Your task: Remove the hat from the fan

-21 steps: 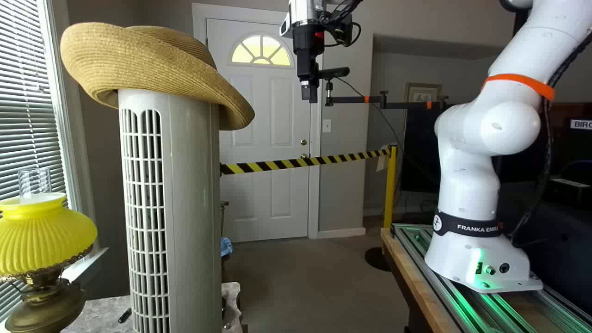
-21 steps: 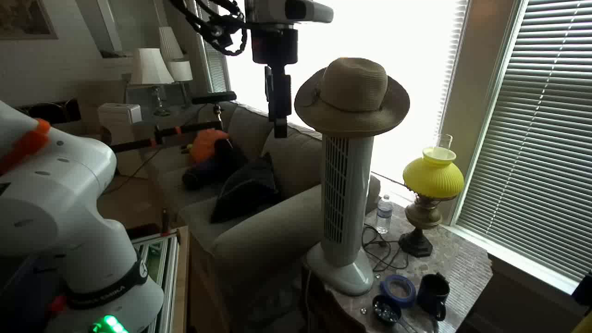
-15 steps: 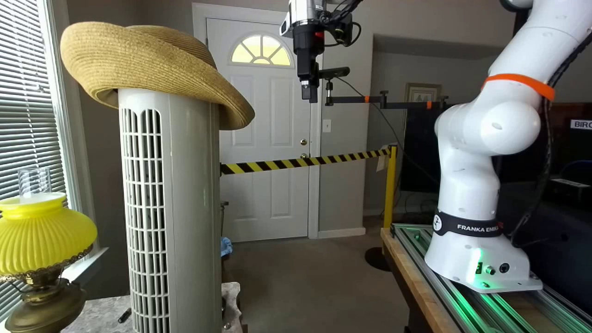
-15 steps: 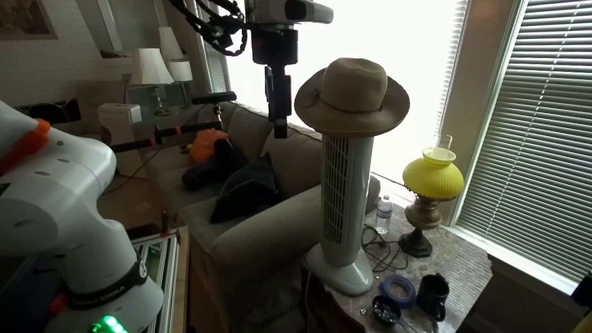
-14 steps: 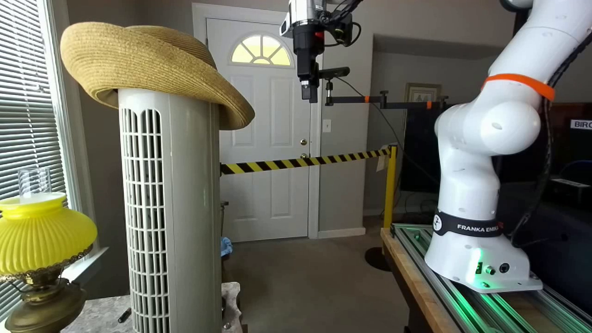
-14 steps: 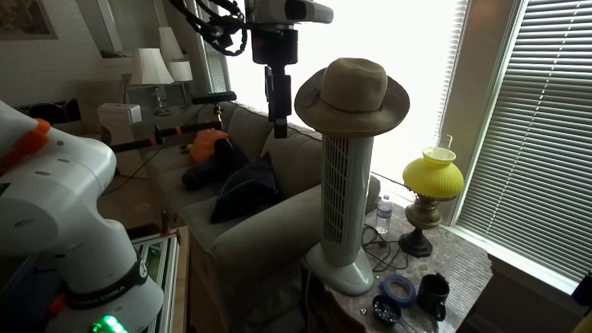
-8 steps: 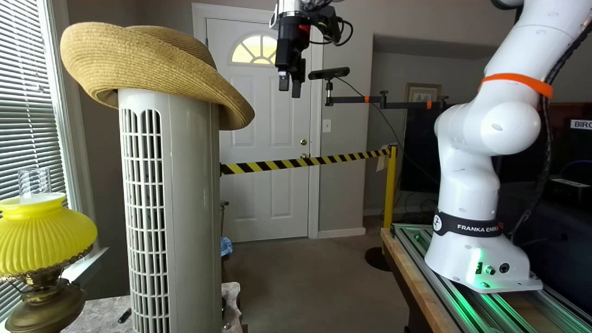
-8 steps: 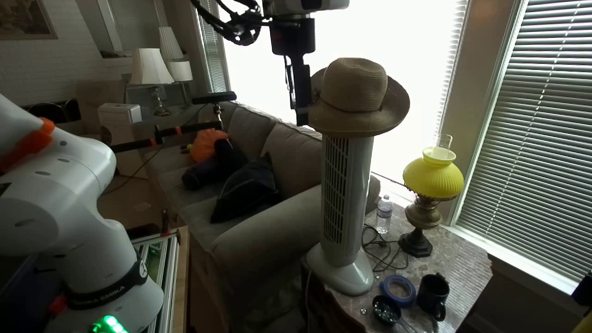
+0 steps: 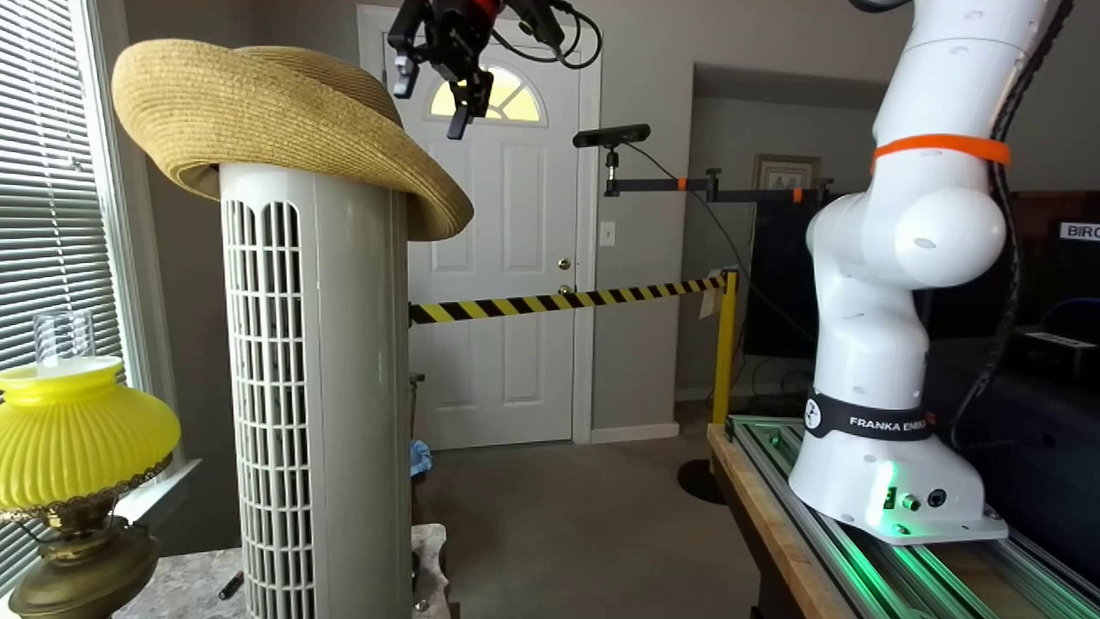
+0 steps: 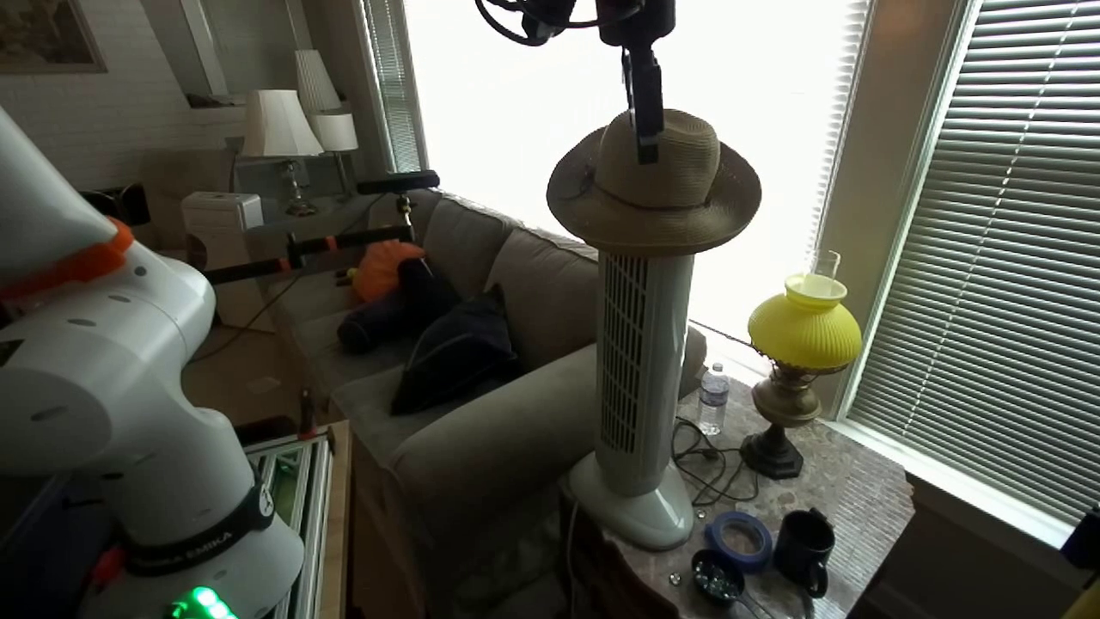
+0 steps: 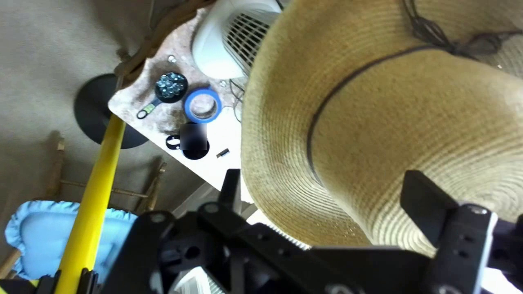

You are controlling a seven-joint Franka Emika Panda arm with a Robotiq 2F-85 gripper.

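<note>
The tan straw hat (image 9: 266, 116) sits tilted on top of the white tower fan (image 9: 357, 387), its brim overhanging the sides. Hat (image 10: 662, 223) and fan (image 10: 649, 370) also show in an exterior view. My gripper (image 9: 431, 105) is open and empty, tilted, above and close beside the hat's crown. In an exterior view the gripper (image 10: 646, 150) overlaps the crown, fingers pointing down. In the wrist view the fingers of the gripper (image 11: 325, 177) are wide apart: one lies past the brim's edge, one over the hat's crown (image 11: 388, 106). I see no clear contact.
A yellow-shaded lamp (image 10: 805, 327) stands beside the fan on the side table (image 10: 846, 516). A water bottle (image 10: 713, 400), mug (image 10: 804, 550), blue tape roll (image 10: 739, 542) and small pan (image 10: 718, 574) are there too. A yellow post (image 11: 92, 204) and a bracket camera (image 9: 612, 136) are nearby.
The gripper has moved toward the hat and upward, from beside the brim to the crown's height. It has tilted and its fingers have stayed wide apart. Hat and fan have not moved.
</note>
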